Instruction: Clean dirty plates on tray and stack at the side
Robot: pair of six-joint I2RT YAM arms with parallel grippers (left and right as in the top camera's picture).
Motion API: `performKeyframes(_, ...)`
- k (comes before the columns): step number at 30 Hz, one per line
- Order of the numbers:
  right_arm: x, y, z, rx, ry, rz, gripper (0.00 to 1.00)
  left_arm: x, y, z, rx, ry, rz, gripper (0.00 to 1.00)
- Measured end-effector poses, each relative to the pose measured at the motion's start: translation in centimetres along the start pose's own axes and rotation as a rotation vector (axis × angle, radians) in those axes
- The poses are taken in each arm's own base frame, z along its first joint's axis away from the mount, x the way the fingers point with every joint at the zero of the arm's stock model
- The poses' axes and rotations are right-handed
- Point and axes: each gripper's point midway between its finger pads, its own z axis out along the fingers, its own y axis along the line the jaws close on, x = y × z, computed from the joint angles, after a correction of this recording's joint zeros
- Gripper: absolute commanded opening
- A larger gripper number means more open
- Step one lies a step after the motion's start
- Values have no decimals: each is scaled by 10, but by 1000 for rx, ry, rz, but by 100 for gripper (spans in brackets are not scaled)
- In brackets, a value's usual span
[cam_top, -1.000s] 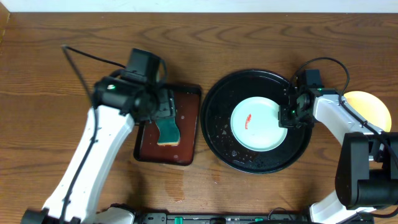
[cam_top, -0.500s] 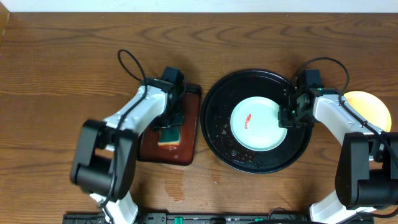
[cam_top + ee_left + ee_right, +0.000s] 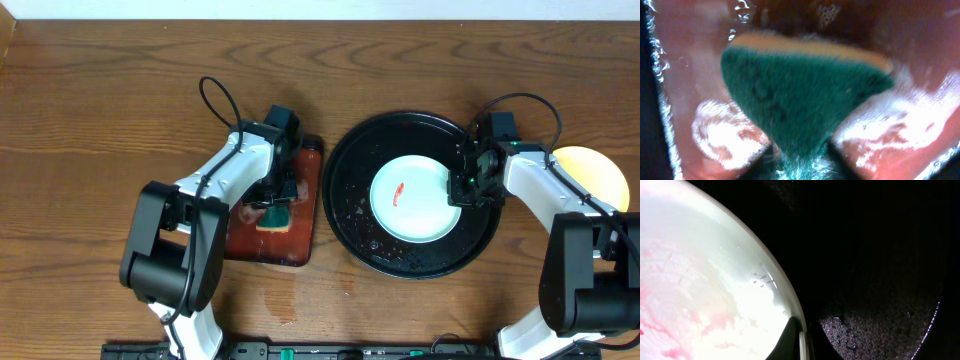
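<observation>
**Left arm comes down onto the sponge; plate not yet wiped**

In the left wrist view the sponge (image 3: 800,95) fills the frame, green scouring face up over a yellow layer, narrowing to a squeezed neck at the bottom edge. That reads as the left gripper (image 3: 272,200) clamped narrowly on it, though its fingers show only as dark blurs. Over the last second this arm has come down from above, and it presses the sponge into the wet, foamy red-brown tray (image 3: 302,215). I judge this to be soaking before the wipe.

The right gripper (image 3: 465,185) has not moved. Its jaws are nearly closed on the right rim of the pale plate (image 3: 410,200); one dark finger (image 3: 790,340) shows on each side of the rim. The plate sits in the black tray (image 3: 345,190), its red smear (image 3: 399,193) untouched.

Farther right, a yellow plate (image 3: 590,170) rests on the tabletop (image 3: 100,100).
</observation>
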Motion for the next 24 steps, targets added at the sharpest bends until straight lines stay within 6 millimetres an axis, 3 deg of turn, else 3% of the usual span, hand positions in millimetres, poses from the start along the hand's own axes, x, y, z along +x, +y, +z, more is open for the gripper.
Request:
performKeyframes(7, 0, 0, 0, -1, 1, 0, 1, -15, 1, -39, 27, -147, -4, 56)
performKeyframes(10, 0, 0, 0, -1, 1, 0, 1, -29, 1, -45, 24, -219, -10, 56)
performKeyframes(14, 0, 0, 0, -1, 1, 0, 1, -42, -2, -35, 22, -263, -14, 52)
performKeyframes(18, 0, 0, 0, -2, 1, 0, 1, -38, 0, -10, -6, -207, -10, 47)
performKeyframes(21, 0, 0, 0, -2, 1, 0, 1, -37, 1, -2, -16, -190, -11, 35)
performKeyframes(24, 0, 0, 0, -2, 2, 0, 1, -38, 2, 2, -26, -185, -10, 8)
